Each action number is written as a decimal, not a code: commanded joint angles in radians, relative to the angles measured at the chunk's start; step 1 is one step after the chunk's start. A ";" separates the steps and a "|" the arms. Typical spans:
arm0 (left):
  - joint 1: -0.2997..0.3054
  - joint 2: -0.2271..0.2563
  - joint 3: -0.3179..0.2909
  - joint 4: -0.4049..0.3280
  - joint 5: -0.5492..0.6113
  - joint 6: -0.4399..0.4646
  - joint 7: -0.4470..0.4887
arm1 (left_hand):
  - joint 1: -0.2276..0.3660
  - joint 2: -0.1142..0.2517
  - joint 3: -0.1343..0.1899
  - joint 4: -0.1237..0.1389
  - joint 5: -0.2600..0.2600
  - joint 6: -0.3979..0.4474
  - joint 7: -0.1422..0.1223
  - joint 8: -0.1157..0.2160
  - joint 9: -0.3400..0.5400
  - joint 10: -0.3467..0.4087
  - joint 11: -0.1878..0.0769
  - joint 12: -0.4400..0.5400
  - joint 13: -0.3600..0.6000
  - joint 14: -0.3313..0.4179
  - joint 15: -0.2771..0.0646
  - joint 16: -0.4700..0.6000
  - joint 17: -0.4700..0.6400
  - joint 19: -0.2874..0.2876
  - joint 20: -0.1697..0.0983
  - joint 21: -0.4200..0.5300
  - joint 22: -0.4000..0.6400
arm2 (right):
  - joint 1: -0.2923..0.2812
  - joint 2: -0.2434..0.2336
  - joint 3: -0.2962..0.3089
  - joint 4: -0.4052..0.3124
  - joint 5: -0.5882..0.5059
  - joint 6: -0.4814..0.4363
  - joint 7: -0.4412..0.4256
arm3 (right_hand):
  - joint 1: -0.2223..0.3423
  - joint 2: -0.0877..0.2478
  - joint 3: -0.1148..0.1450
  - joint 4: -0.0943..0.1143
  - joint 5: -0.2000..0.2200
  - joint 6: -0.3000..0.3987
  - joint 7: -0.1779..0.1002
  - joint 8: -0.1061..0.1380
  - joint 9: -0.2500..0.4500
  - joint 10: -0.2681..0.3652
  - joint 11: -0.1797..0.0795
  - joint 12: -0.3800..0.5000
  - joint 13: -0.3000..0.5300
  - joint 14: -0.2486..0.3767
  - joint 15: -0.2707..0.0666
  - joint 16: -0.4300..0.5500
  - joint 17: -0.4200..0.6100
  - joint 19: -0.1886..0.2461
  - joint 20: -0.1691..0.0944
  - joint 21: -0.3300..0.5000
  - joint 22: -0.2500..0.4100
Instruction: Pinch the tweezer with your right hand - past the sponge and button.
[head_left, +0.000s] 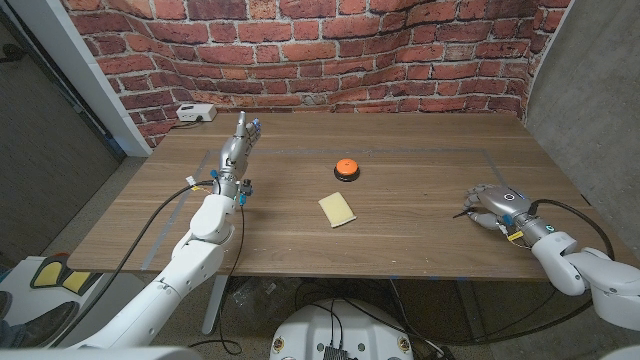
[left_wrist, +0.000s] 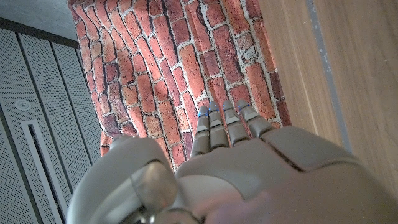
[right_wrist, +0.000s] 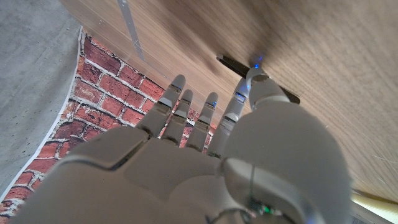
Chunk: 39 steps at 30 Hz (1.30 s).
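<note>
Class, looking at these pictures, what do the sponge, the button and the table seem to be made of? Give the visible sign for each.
Sponge: likely soft foam, matte pale yellow, a flat slab with no shine.
Button: probably plastic, a smooth orange dome on a dark base.
Table: wood or wood-look laminate, with brown grain streaks and a low sheen; which of the two cannot be told.

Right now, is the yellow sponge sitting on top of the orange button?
No, the sponge lies flat on the table, apart from the orange button, a bit nearer the robot.
</note>
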 joint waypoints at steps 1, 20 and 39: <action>-0.004 0.000 0.002 0.004 -0.004 0.002 -0.006 | 0.003 0.006 0.000 0.006 -0.004 0.010 0.001 0.000 0.005 0.005 -0.001 -0.003 0.006 0.011 0.001 -0.002 0.006 0.011 0.001 -0.004 0.002 | 0.066 0.017 -0.062 0.023 0.006 0.010 -0.021 | -0.009 -0.005 -0.004 0.003 0.004 0.017 -0.001 0.012 0.004 0.014 -0.003 0.005 0.001 0.013 -0.033 0.006 0.006 0.016 -0.044 0.005 0.006; -0.021 -0.007 0.011 0.023 -0.008 0.005 -0.014 | 0.005 0.007 -0.001 0.007 -0.005 0.011 0.000 -0.002 0.005 0.005 0.000 -0.004 0.006 0.012 0.002 -0.002 0.006 0.010 0.003 -0.007 0.002 | 0.067 0.000 -0.071 0.018 0.027 0.005 -0.063 | -0.017 -0.003 -0.013 0.007 0.006 0.080 0.001 0.030 0.005 0.051 -0.002 0.011 0.000 0.039 -0.042 0.004 0.006 0.032 -0.048 0.009 0.008; -0.034 -0.010 0.014 0.046 -0.021 0.000 -0.029 | 0.006 0.007 -0.001 0.009 -0.006 0.013 0.000 -0.003 0.005 0.006 -0.002 -0.005 0.006 0.011 0.002 -0.003 0.006 0.010 0.004 -0.010 0.002 | 0.055 -0.014 -0.055 -0.014 0.037 -0.022 -0.089 | -0.018 -0.001 -0.016 0.008 0.007 0.099 -0.002 0.034 0.005 0.063 -0.002 0.011 0.000 0.051 -0.050 0.004 0.006 0.040 -0.050 0.012 0.009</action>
